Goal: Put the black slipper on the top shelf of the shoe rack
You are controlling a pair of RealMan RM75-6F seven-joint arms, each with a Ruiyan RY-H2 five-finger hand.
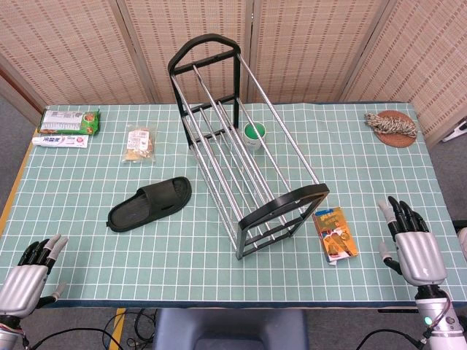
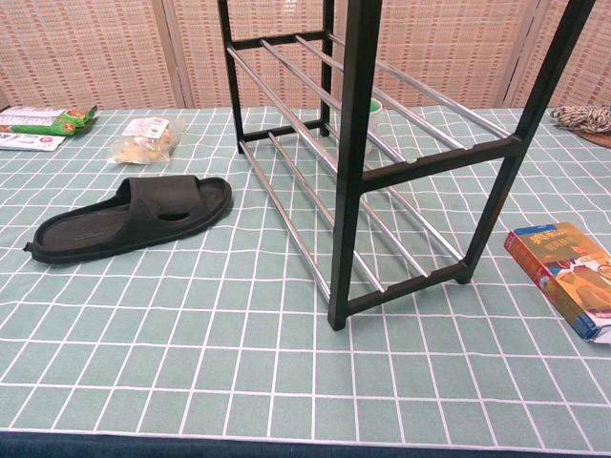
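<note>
Lying beside shoe rack (image 1: 241, 146), black slipper (image 1: 150, 203), L robot hand (image 1: 28, 275) & R robot hand (image 1: 414, 244) empty, fingers apart

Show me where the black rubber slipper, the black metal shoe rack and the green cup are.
Black rubber slipper (image 1: 149, 205), head view, on its strap.
Black metal shoe rack (image 2: 355, 143), chest view, on the near upright post.
Green cup (image 1: 254, 134), head view, on its top, seen through the rack bars.

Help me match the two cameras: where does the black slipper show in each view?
Head view: black slipper lies left of centre on the table, left of the shoe rack.
Chest view: black slipper at mid-left.
Shared landmark: the snack bag lying just beyond it.
</note>
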